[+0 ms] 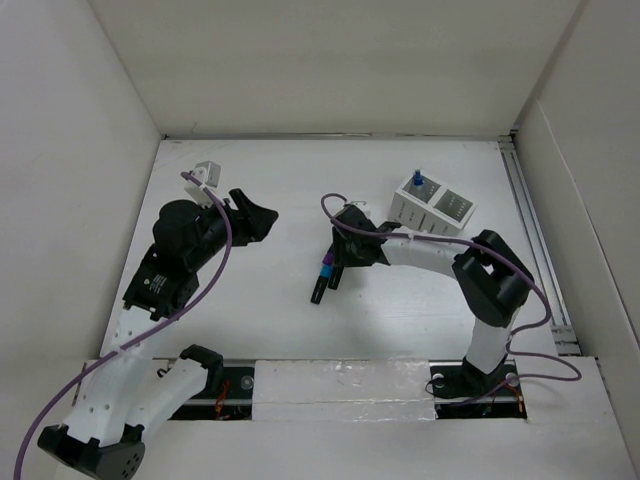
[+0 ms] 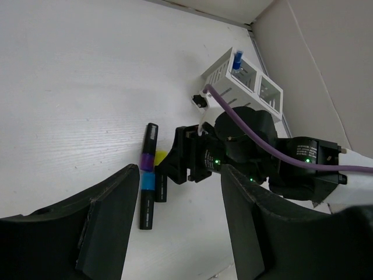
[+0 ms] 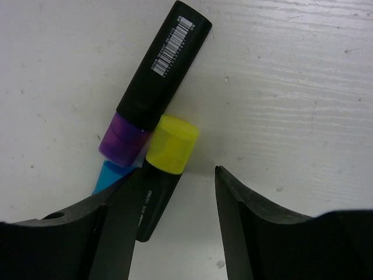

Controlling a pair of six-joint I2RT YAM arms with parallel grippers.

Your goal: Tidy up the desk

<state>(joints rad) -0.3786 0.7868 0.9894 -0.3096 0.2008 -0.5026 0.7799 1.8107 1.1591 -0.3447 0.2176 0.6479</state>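
Left pincer (image 2: 178, 172) and right pincer (image 3: 176, 174) both gape open.

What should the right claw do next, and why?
Probably slide the right gripper sideways until the yellow-capped marker lies centred between its open fingers. That marker lies on the desk partly under one finger, against the purple-capped marker, so closing here might miss.

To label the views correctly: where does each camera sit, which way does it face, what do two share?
Top external: above and behind, looking down on the desk; both arms show.
Left wrist: on left arm, facing the right arm across the desk; own jaws below.
Right wrist: looking straight down at markers; own jaws below.
Shared: both wrist views show the purple-capped marker.
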